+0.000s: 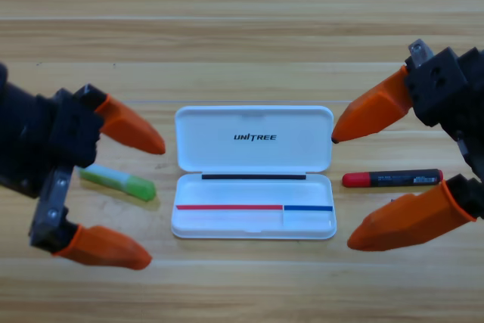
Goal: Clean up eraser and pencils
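Two grippers flank open white case (254,172) on wooden table (242,20). Left gripper (144,198) spread wide, green pencil (118,181) lying between its jaws. Right gripper (342,191) spread wide, red-ended pencil (392,179) between its jaws, untouched. Eraser not seen.

On my feed I see a white case (227,158) lying open on the wooden table (242,20), right between the left claw (155,203) and the right claw (342,191), apart from both. Its lid is folded flat on the side away from me, level with the claws' upper jaws, and reads UNITREE in dark print. The shallow tray sits nearer me, level with the gaps between the jaws. I see pale, streaked planks beyond both claws.
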{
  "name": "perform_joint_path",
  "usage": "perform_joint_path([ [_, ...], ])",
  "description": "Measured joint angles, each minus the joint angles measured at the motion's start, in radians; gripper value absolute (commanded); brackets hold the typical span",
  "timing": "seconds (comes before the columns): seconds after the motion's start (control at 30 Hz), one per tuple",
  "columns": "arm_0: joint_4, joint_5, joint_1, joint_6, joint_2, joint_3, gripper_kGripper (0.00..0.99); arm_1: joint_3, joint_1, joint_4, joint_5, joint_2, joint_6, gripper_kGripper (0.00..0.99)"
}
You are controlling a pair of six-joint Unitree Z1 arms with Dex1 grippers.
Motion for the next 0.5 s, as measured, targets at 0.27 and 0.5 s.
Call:
perform_joint_path([
  [0.27, 0.061, 0.006, 0.000, 0.001, 0.049, -0.054, 0.989, 0.000, 0.001, 0.000, -0.002, 0.000, 0.000, 0.980],
  [0.5, 0.082, 0.027, 0.000, 0.001, 0.049, -0.055, 0.988, 0.000, 0.001, 0.000, -0.011, 0.000, 0.033, 0.983],
])
